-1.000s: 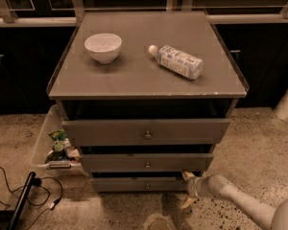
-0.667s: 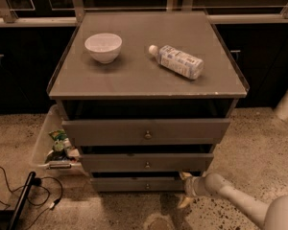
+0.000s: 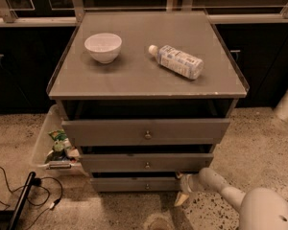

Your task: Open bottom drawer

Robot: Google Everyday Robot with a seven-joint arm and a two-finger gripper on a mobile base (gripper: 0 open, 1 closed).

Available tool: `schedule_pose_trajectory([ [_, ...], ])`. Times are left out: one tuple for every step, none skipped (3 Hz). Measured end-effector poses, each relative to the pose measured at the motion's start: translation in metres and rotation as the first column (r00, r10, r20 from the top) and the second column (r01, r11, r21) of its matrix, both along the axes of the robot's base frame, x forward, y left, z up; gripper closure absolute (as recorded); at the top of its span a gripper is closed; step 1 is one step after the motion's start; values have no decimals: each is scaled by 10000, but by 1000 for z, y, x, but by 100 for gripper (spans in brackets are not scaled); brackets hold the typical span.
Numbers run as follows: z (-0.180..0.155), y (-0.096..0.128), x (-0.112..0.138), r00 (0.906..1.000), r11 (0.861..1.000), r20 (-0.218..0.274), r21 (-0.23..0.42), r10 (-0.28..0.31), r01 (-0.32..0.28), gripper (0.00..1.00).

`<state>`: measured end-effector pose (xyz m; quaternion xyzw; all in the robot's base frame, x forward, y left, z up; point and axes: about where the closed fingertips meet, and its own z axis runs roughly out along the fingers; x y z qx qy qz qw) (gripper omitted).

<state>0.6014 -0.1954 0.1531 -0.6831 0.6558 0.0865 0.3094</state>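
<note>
Bowl (image 3: 103, 47): white, left on the cabinet top.
Bottle (image 3: 176, 61): lay on its side; you could not read its label.
Bottom drawer (image 3: 129, 184): lowest of three.
Your gripper (image 3: 179, 189): at its right end, jaws spread.

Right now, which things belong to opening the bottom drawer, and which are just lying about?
In the job: bottom drawer, its knob, gripper at the drawer's right end.
Lying about: bowl and bottle on top, tray of clutter at left, floor cables.
</note>
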Motion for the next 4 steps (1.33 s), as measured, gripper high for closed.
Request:
schedule_pose_trajectory([
  [0, -1, 2, 10000, 10000, 20, -9, -18, 18, 0],
  [0, -1, 2, 10000, 10000, 20, -9, -18, 18, 19],
  [0, -1, 2, 10000, 10000, 19, -8, -18, 18, 42],
  [0, -1, 2, 10000, 10000, 19, -8, -18, 18, 65],
])
